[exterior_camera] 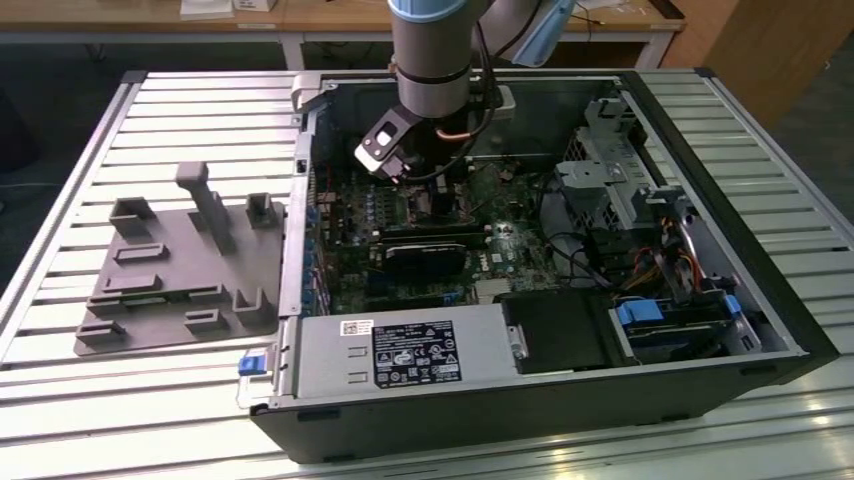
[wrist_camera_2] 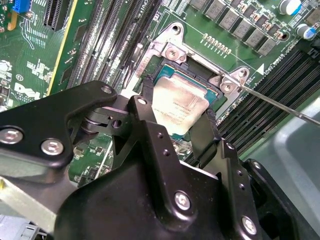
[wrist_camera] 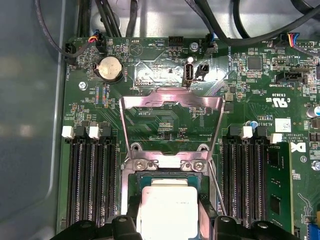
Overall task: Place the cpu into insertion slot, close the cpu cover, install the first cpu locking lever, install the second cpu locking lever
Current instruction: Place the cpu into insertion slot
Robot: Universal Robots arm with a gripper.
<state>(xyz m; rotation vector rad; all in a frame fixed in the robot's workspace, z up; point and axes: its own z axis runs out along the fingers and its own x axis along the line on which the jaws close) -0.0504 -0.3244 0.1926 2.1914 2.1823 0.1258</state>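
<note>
Starting on the exterior view's left, a grey fixture tray [exterior_camera: 174, 270] is lying on the slatted table [exterior_camera: 80, 400], just beside the open computer case [exterior_camera: 787, 300]. Moving to the middle, the arm [exterior_camera: 434, 60] is hanging straight down into the case, with its wrist poised low over the motherboard [exterior_camera: 400, 215]. Further towards the exterior view's right, the metal drive cage [exterior_camera: 627, 180] and a bundle of cables [exterior_camera: 667, 265] are sitting against the case's far side. Up close in both wrist views, the gripper [wrist_camera_2: 176, 107] [wrist_camera: 170, 215] is clamping the cpu [wrist_camera_2: 180, 97] [wrist_camera: 167, 200], with a black finger [wrist_camera_2: 207, 130] pressing on each of two opposite edges. The chip is sitting right at the socket with its pale metal top facing up, though I cannot tell whether it is fully seated. In the first wrist view the cpu cover [wrist_camera: 172, 100] is standing flipped open off the socket, with green board showing through its window. Memory slots [wrist_camera: 92, 185] are flanking the socket on both sides. A thin locking lever [wrist_camera_2: 280, 102] is sticking out from the socket's corner, unlatched.
</note>
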